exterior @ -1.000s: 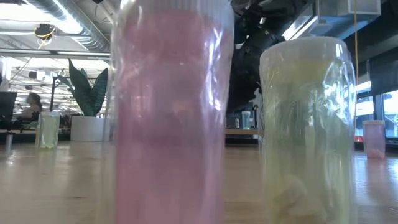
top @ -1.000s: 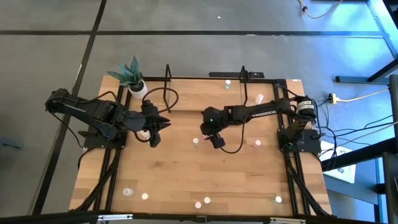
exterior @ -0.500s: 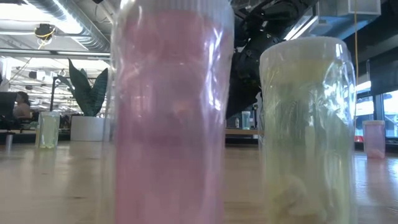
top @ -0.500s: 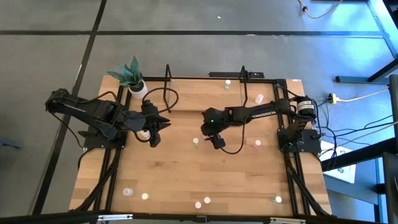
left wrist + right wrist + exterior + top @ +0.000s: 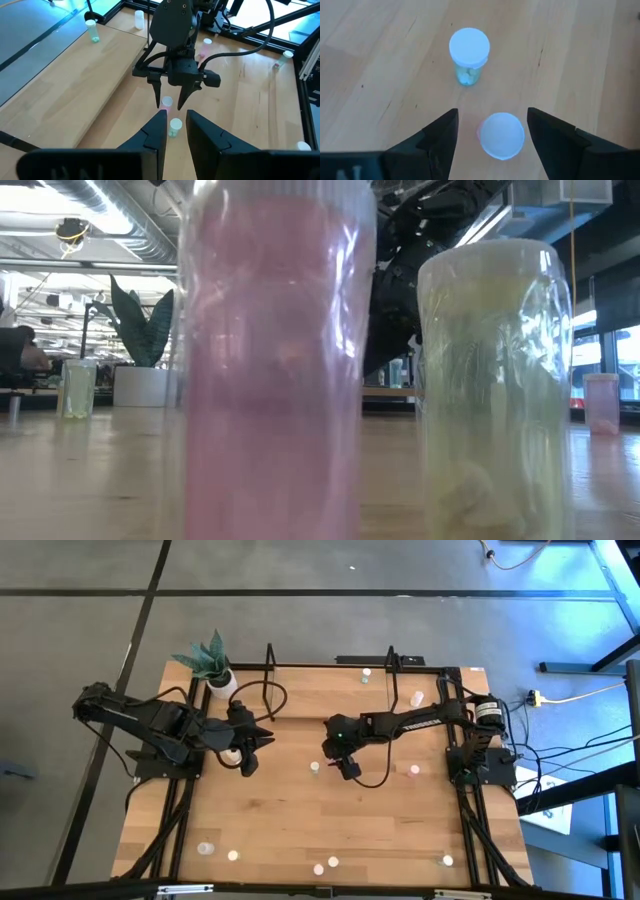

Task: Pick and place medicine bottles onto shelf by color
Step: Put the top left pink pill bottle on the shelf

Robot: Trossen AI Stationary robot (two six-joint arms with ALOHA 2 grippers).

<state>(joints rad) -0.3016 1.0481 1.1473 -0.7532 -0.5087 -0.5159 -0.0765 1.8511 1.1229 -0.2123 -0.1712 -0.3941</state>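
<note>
**A:** Where does the small pink-tinted plastic medicine bottle with the white cap (image 5: 502,135) sit relative to the right hand (image 5: 492,137)?

**B:** Straight below it, standing upright on the pale wooden tabletop (image 5: 290,810), near the middle. In the right wrist view its cap shows between the two dark fingers (image 5: 440,137), which stand spread wide on either side and touch nothing. The bottle's long axis is vertical, so the hand would close across its round side.

**A:** And the greenish bottle with the white cap (image 5: 468,60)?

**B:** Just beside the pink one, a little beyond the fingertips, also upright. It lies outside the gap, so I judge the pink one to be the target.

**A:** Which arm is nearer?

**B:** The right, clearly. The left hand (image 5: 250,745) hangs over the tabletop's left half, well apart from both bottles, pointing toward them. Its fingers (image 5: 155,132) are nearly together with only a thin gap, holding nothing that I can see.

**A:** And the small wooden shelf with black metal end frames (image 5: 330,680)?

**B:** Along the far edge, beyond the right hand.
</note>
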